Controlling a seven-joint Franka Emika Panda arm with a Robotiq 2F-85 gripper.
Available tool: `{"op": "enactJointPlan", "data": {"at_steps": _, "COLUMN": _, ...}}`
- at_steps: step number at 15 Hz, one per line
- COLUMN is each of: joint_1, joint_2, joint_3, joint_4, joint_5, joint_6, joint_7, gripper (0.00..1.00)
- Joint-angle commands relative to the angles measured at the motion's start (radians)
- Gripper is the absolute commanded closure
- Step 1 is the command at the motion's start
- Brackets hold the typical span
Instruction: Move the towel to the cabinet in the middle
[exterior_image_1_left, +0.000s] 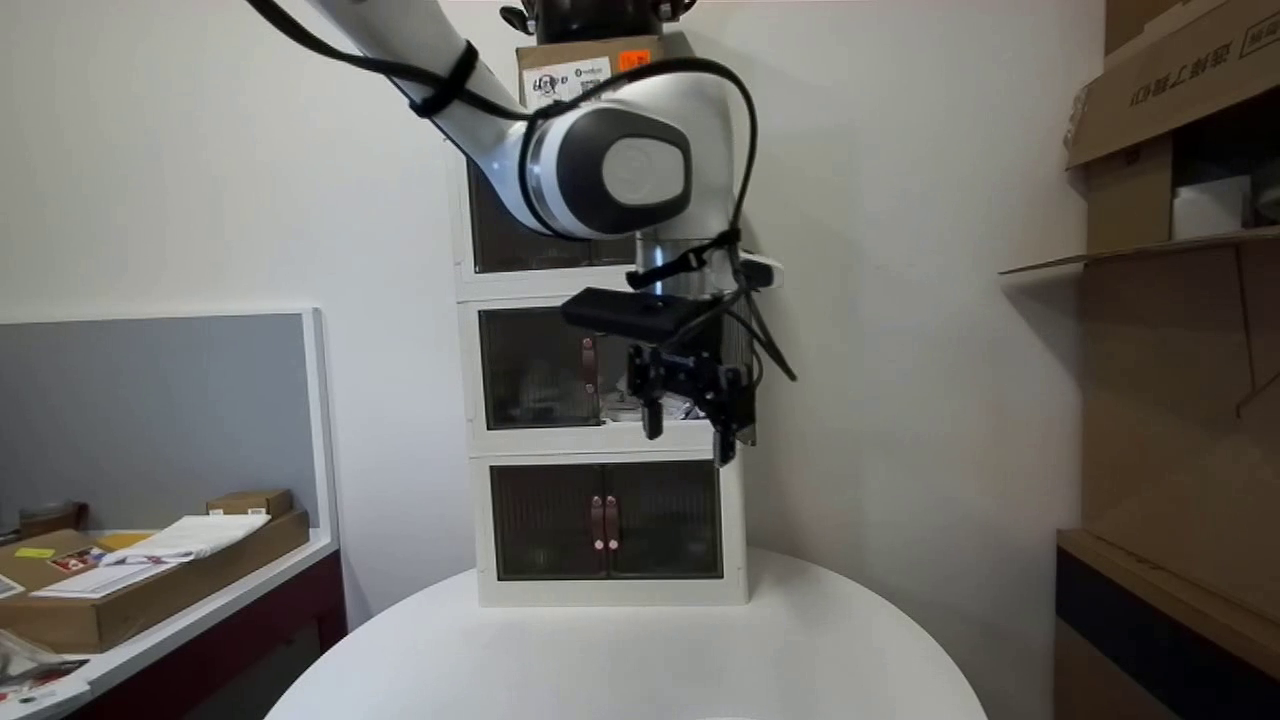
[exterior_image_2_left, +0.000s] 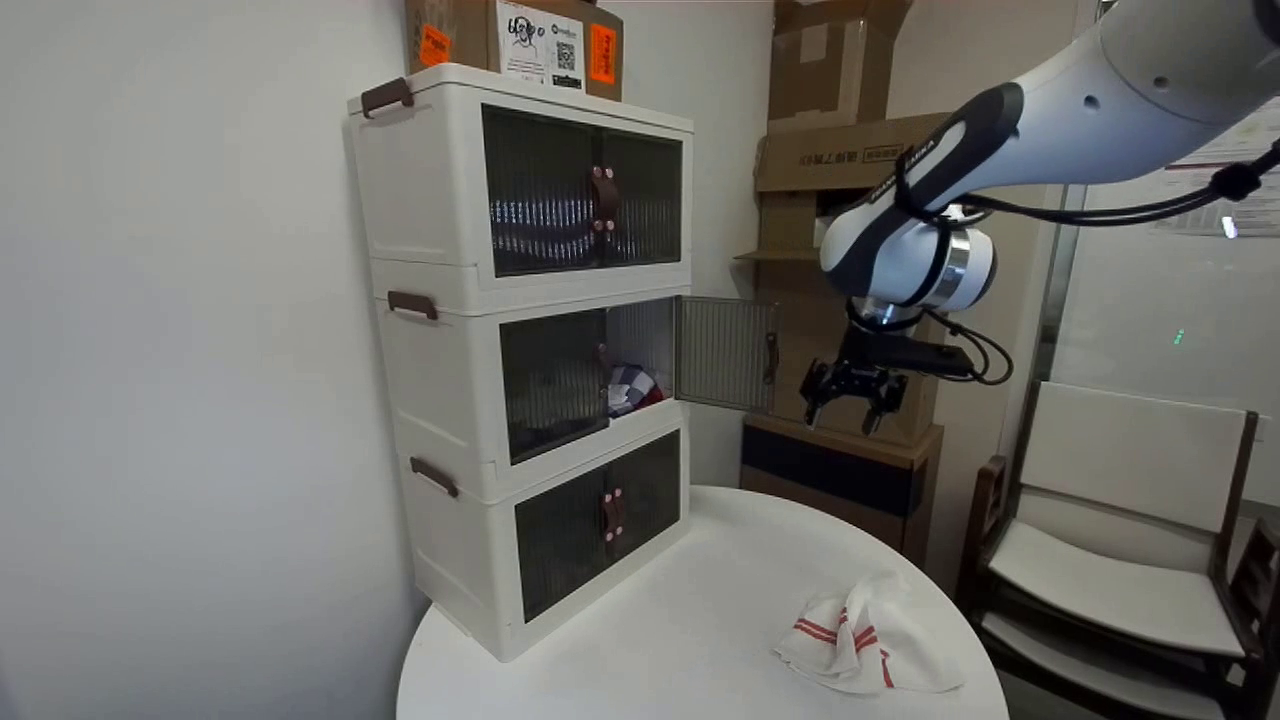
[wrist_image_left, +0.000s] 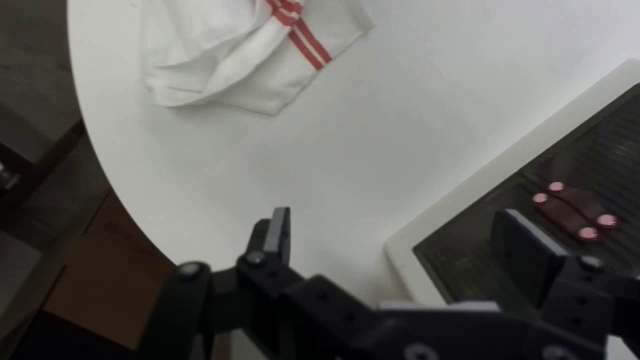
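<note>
Tabletop (exterior_image_2_left: 640, 660) — towel (exterior_image_2_left: 868, 645) lies crumpled, long axis unclear.

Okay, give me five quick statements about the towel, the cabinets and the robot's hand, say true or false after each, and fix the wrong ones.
1. The towel lies on the white table. True.
2. The hand is gripping the towel. False: its fingers are spread apart and the towel lies away from them.
3. The middle cabinet has one door swung open. True.
4. The bottom cabinet is open. False: it is shut.
5. A checked item is inside the middle cabinet. True.
</note>
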Motion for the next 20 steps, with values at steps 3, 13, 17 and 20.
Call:
{"op": "enactJointPlan", "data": {"at_steps": 3, "joint_1": -0.103, "joint_2": 0.211, "joint_3": -0.015, "joint_4": 0.145, "joint_5": 0.114, "joint_6": -0.104, "joint_7": -0.002, "gripper": 0.00}}
{"op": "enactJointPlan", "data": {"at_steps": 13, "joint_1": -0.143, "joint_2": 0.411, "joint_3": 0.014, "joint_4": 0.187, "joint_5": 0.068, "joint_6": -0.020, "joint_7": 0.005, "gripper": 0.00}}
{"op": "enactJointPlan", "data": {"at_steps": 17, "joint_1": -0.137, "joint_2": 0.425, "joint_3": 0.042, "joint_4": 0.103, "joint_5": 0.085, "joint_6": 0.074, "joint_7": 0.021, "gripper": 0.00}}
{"op": "enactJointPlan", "data": {"at_steps": 20, "joint_1": -0.129, "joint_2": 0.423, "joint_3": 0.070, "joint_4": 0.006, "joint_5": 0.091, "joint_6": 0.200, "joint_7": 0.023, "gripper": 0.00}}
